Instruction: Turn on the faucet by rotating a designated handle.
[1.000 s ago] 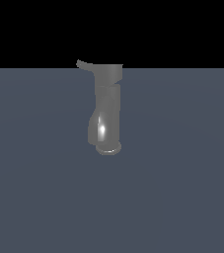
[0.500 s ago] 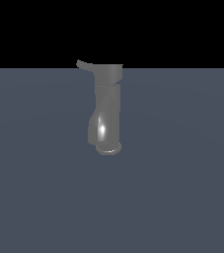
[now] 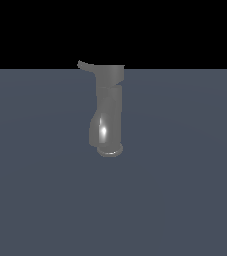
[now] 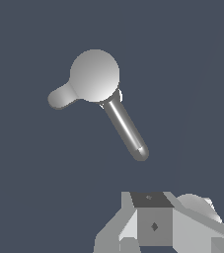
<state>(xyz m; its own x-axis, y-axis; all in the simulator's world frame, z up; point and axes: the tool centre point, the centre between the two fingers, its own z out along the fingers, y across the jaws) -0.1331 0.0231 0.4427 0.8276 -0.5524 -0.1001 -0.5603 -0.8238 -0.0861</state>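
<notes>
So the glossy grey metal faucet (image 3: 107, 117) with its upright cylindrical body stood alone on the flat slate-blue surface (image 3: 185, 200), round base flange down, and nothing sat between it and the arm. Its thin, flat grey lever handle (image 3: 86, 65) stuck out from the wider top cap toward the exterior view's left, curving up slightly at the tip. In the wrist view the white-and-grey robot gripper (image 4: 155, 225) was well apart from the faucet (image 4: 94, 75), touching nothing, though I honestly couldn't tell whether its fingers were apart or together.
</notes>
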